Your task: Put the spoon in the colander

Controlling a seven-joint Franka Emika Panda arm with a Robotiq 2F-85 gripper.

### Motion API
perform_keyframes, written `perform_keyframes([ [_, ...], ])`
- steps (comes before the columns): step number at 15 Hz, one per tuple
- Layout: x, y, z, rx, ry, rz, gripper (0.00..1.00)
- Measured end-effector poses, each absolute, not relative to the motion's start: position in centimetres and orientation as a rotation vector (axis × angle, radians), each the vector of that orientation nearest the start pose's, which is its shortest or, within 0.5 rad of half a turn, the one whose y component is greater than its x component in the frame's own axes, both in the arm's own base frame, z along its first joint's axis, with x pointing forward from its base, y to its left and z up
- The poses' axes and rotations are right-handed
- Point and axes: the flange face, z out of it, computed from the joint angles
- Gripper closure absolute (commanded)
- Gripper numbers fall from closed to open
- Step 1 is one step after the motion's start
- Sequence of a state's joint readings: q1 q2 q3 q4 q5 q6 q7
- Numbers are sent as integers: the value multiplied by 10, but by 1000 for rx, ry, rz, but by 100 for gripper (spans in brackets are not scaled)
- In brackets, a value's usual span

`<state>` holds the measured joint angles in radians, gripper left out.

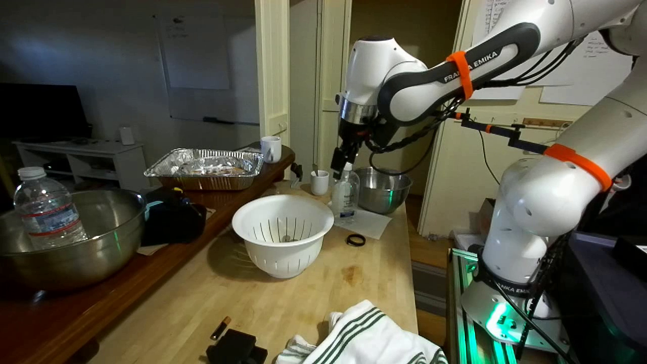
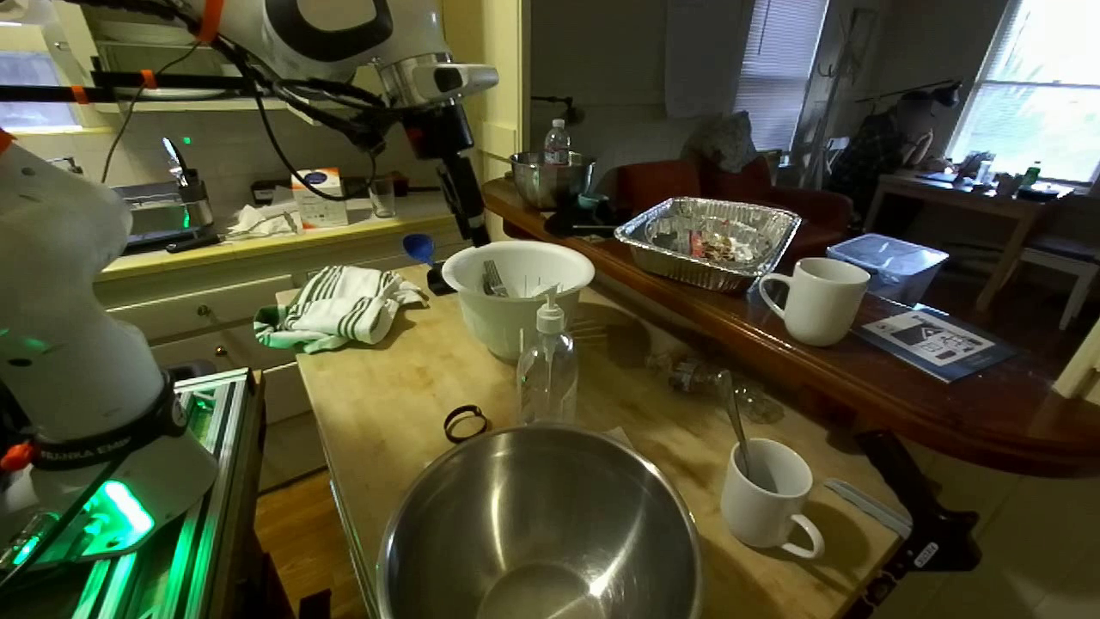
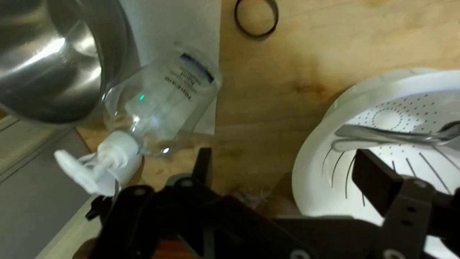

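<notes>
The white colander stands upright on the wooden table; it also shows in an exterior view and at right in the wrist view. Metal utensils lie inside it, their far ends cut off by the frame edge. A slender metal handle, which may be the spoon's, leans in a white mug; its lower end is hidden. My gripper is open and empty above the table, with one finger over the colander's edge in the wrist view. It also shows in both exterior views.
A pump bottle and a large steel bowl stand near the colander. A black ring, a striped towel and a blue spoon-like tool are also there. A raised ledge holds a foil tray.
</notes>
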<state>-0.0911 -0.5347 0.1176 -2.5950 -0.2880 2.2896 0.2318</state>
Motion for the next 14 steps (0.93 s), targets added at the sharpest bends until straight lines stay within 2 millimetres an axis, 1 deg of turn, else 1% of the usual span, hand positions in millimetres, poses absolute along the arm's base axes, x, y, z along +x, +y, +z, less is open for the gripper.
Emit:
perform_keyframes([
  [2,407,-7,469,-3418,44,-517,0],
  [4,416,-31,485,-3433,52,-546,0],
  [6,425,-69,503,-3427,114,-570,0],
  [9,439,-136,530,-3403,331,-613,0],
  [10,444,-157,537,-3387,424,-624,0],
  [11,448,-172,540,-3379,485,-628,0],
  [12,452,-180,540,-3375,517,-625,0],
  [14,459,-182,537,-3371,540,-616,0],
])
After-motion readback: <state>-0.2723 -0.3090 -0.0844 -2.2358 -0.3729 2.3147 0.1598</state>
